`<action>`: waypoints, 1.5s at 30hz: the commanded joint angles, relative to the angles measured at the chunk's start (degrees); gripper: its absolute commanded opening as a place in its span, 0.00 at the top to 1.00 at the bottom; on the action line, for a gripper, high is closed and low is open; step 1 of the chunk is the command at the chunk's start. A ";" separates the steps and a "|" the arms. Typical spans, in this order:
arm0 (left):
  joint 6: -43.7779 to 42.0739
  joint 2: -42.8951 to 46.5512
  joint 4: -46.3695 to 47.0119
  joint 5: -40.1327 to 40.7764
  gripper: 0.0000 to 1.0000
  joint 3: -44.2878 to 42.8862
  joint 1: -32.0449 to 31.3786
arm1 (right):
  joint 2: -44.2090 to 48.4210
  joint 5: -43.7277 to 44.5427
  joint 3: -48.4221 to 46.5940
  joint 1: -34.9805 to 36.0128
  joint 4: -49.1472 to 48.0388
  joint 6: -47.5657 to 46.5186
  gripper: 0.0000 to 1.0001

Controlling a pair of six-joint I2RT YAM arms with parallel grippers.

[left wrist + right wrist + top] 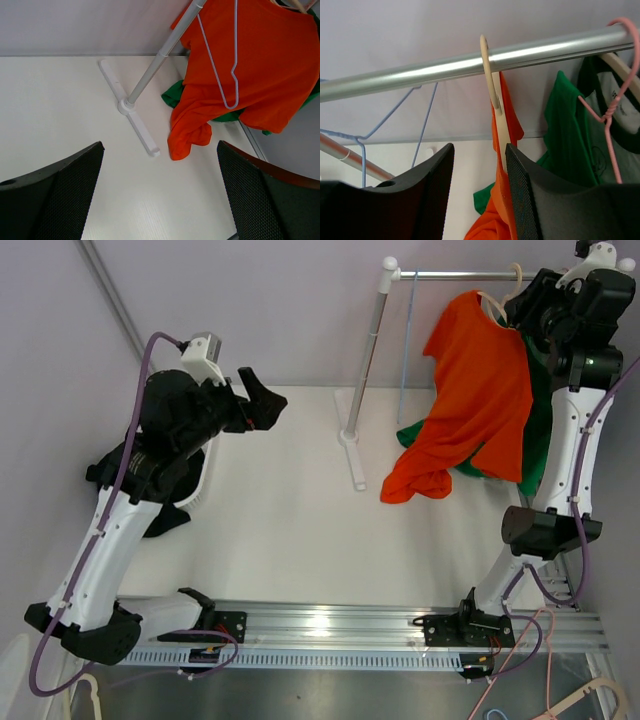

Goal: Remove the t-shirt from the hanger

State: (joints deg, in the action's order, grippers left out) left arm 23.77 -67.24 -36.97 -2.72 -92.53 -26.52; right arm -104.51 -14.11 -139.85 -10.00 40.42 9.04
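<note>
The orange t-shirt (480, 390) hangs on a cream hanger (489, 75) hooked over the silver rail (455, 276). Its lower end is bunched on the table (415, 485). My right gripper (520, 308) is up at the rail beside the shirt's collar. In the right wrist view this gripper (479, 155) is open; the hanger's neck and the orange cloth (502, 210) run down just inside its right finger (530, 200), well apart from the other finger. My left gripper (265, 405) hovers wide open over the table's left half, holding nothing (160, 150), and it faces the t-shirt (250, 60).
A green shirt (538, 440) hangs behind the orange one on a pink wire hanger (612, 112). An empty pale blue wire hanger (231, 75) hangs at the rail's left end. The rack's upright pole (365, 350) stands on a white cross foot (129, 106).
</note>
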 commanded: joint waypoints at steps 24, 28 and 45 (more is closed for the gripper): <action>-4.08 -3.07 2.25 1.14 0.01 -3.27 -0.55 | -10.45 -4.79 -6.22 0.16 -3.25 -5.26 0.53; -4.17 -2.54 2.17 1.23 0.01 -3.18 -0.63 | -10.63 -4.88 -6.57 0.07 -2.81 -5.17 0.52; -4.17 -1.75 3.13 1.40 0.01 -1.43 -0.63 | -9.40 -1.19 -6.22 1.38 -0.08 -7.90 1.00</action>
State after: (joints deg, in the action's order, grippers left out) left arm 20.47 -70.39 -35.73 -1.69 -94.19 -26.57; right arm -115.09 -16.75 -144.14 -9.26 40.69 2.31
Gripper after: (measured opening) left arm 0.994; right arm 0.131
